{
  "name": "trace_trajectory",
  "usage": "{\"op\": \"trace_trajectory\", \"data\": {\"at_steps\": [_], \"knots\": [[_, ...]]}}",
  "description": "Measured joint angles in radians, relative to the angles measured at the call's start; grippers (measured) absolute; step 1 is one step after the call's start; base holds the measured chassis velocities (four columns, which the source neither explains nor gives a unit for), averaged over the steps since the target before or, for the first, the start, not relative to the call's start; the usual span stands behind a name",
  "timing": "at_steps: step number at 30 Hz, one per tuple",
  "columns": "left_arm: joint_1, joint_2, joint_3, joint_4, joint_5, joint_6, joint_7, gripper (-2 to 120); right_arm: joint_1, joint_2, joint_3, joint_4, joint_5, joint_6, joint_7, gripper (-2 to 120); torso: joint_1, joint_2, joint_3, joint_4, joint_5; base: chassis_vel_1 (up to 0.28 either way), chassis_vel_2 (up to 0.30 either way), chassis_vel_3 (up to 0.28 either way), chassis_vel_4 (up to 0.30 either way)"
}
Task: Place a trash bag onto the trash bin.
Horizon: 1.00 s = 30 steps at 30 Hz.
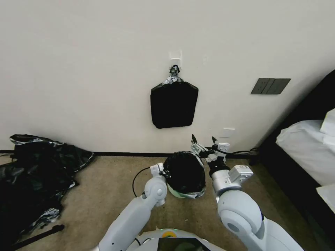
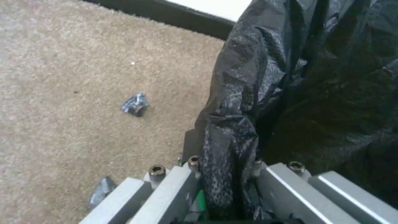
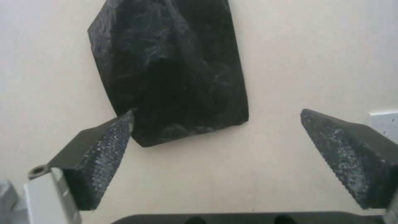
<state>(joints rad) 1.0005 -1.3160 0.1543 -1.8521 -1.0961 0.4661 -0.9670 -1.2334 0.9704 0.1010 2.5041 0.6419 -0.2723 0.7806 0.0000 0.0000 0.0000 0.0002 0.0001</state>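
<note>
**Bag draped over the bin, left gripper pinching its edge**

Your head view gives you the whole layout: the trash bin (image 1: 181,192) stands on the carpet (image 1: 104,181) close to the wall, and the trash bag (image 1: 185,172) sits over its mouth, black plastic bulging up and hanging down the sides so just a strip of pale bin shows below. The left gripper (image 1: 163,171) is at the bag's left edge, forearm reaching forward from below. The right gripper (image 1: 204,142) is raised beside the bag's far right edge, fingers pointing up toward the wall.

The left wrist view shows you what the head view cannot — a gathered fold of the trash bag (image 2: 232,146) clamped between the left gripper's (image 2: 228,186) metal fingers, and two small scraps of plastic (image 2: 135,105) lying on the carpet (image 2: 83,93).

The right wrist view looks at the wall: the right gripper's (image 3: 215,137) textured pads (image 3: 104,146) stand wide apart with nothing between them, and behind them hangs the flat black stack of bags (image 3: 174,68), which the head view shows on a wall hook (image 1: 175,68).

No readable writing or labels appear anywhere.

A heap of black sheeting (image 1: 31,170) lies at far left, a bed (image 1: 307,150) at right.
</note>
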Motion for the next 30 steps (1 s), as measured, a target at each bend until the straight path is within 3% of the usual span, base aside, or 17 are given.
{"op": "trace_trajectory", "data": {"at_steps": [6, 13, 15, 27, 30], "knots": [[0.013, -0.001, -0.004, 0.005, 0.005, 0.01, 0.003, 1, -0.001, 0.004, -0.004, -0.002, 0.004, -0.001, 0.002, 100, 0.0, 0.0, 0.0, -0.0003, 0.0, 0.0, 0.0, 0.0, 0.0], [0.028, 0.001, -0.019, 0.009, 0.008, 0.021, 0.003, 19, 0.009, -0.001, -0.009, -0.003, 0.012, -0.002, 0.004, 100, 0.0, 0.0, 0.0, -0.0002, -0.0001, 0.0, 0.0, 0.0, 0.0], [0.028, 0.002, -0.019, 0.009, 0.009, 0.022, 0.003, 19, 0.01, -0.002, -0.009, -0.003, 0.012, -0.002, 0.004, 100, 0.0, 0.0, 0.0, -0.0002, -0.0001, 0.0, 0.0, 0.0, 0.0], [0.037, 0.038, -0.019, -0.058, 0.029, 0.029, 0.004, 65, 0.023, -0.005, -0.015, -0.004, 0.035, -0.003, 0.006, 100, 0.0, 0.0, 0.0, -0.0002, -0.0002, 0.0, 0.0, 0.0, 0.0], [0.039, 0.045, -0.024, -0.074, 0.029, 0.03, 0.004, 72, 0.029, -0.005, -0.017, -0.004, 0.041, -0.003, 0.006, 100, 0.0, 0.0, 0.0, -0.0002, -0.0001, 0.0, 0.0, 0.0, 0.0]]}}
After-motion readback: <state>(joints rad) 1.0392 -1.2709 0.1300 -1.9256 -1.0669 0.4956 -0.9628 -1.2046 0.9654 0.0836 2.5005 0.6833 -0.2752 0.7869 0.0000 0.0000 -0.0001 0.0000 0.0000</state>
